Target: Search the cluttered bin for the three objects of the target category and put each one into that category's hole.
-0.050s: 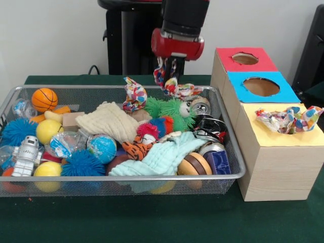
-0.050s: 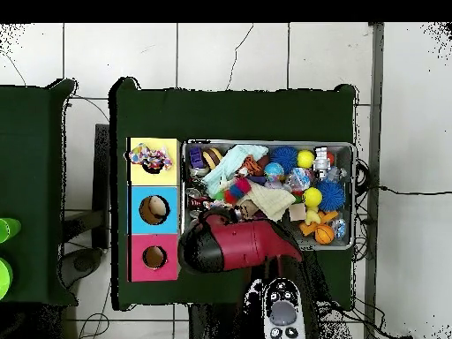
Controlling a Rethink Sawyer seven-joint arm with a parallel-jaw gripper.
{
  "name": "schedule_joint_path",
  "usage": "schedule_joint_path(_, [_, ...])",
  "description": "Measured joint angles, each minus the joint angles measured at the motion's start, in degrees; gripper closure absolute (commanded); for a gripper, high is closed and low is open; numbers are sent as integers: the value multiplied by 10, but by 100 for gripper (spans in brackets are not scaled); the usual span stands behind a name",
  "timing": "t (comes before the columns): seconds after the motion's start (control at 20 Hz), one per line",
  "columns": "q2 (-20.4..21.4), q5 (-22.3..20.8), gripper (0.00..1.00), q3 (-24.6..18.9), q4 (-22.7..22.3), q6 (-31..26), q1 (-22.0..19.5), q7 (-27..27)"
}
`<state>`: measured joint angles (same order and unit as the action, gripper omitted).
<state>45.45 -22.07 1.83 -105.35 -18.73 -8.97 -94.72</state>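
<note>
My gripper (image 1: 170,70) hangs over the far right corner of the wire bin (image 1: 126,178), shut on a colourful patterned cloth (image 1: 178,89) that dangles just above the clutter. A second cloth of the same pattern (image 1: 134,95) lies in the bin against the far rim. A third patterned cloth (image 1: 288,120) is bunched over the hole in the yellow section (image 1: 276,140) of the box, also seen from overhead (image 2: 150,158). The blue hole (image 1: 260,86) and the red hole (image 1: 245,58) stand unblocked. In the overhead view the red arm head (image 2: 229,245) hides the gripper.
The bin holds a cream knit cloth (image 1: 106,121), a mint cloth (image 1: 162,157), a green furry toy (image 1: 167,109), a basketball (image 1: 44,99), blue spiky balls (image 1: 82,163), a white robot toy (image 1: 26,156) and tin cans (image 1: 201,105). The box stands right of the bin.
</note>
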Motion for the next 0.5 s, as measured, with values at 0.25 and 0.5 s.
schedule_joint_path(0.25, [42,13,100,-18,1,-16,-5,0])
schedule_joint_path(0.5, [51,35,100,-36,8,-16,-4,0])
